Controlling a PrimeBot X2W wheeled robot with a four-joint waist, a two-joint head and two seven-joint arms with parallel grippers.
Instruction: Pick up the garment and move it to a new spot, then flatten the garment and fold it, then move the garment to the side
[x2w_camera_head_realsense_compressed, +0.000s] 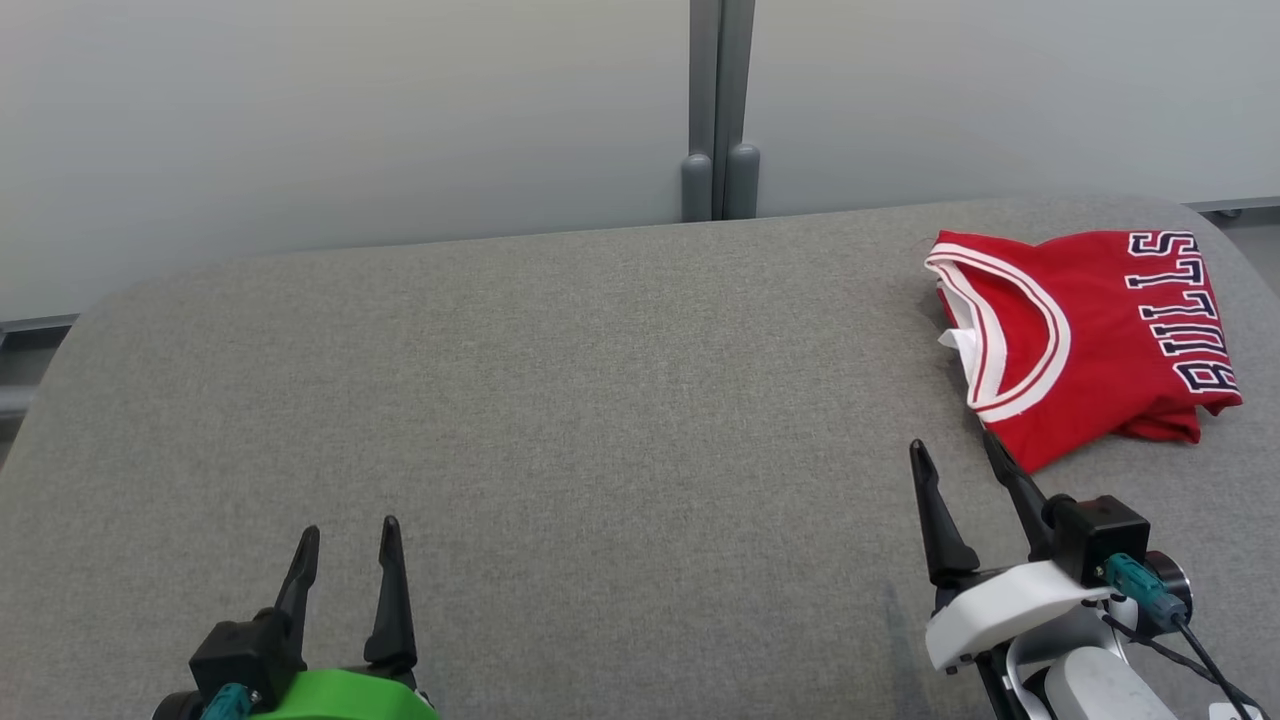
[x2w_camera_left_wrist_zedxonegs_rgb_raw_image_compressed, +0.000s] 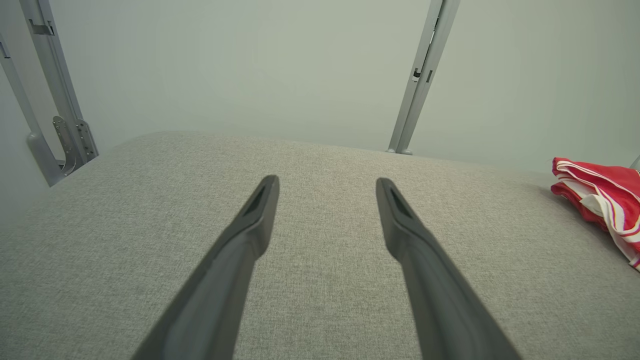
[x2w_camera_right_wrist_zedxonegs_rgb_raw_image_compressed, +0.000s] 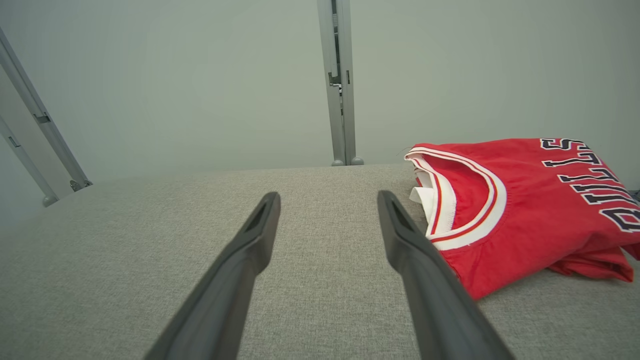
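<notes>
The garment (x2w_camera_head_realsense_compressed: 1090, 335) is a red jersey with white trim and dark lettering, lying folded at the far right of the grey padded table (x2w_camera_head_realsense_compressed: 560, 400). It also appears at the right edge of the left wrist view as the garment (x2w_camera_left_wrist_zedxonegs_rgb_raw_image_compressed: 605, 200) and large in the right wrist view as the garment (x2w_camera_right_wrist_zedxonegs_rgb_raw_image_compressed: 520, 210). My right gripper (x2w_camera_head_realsense_compressed: 955, 448) is open just in front of the jersey's near corner, its right fingertip close to the cloth but holding nothing. My left gripper (x2w_camera_head_realsense_compressed: 350, 528) stands open at the lower left over bare table.
A pale wall runs behind the table with a grey upright post (x2w_camera_head_realsense_compressed: 718, 110) at its middle. More grey frame bars (x2w_camera_left_wrist_zedxonegs_rgb_raw_image_compressed: 55, 100) stand off the table's far left. The table's far corners are rounded.
</notes>
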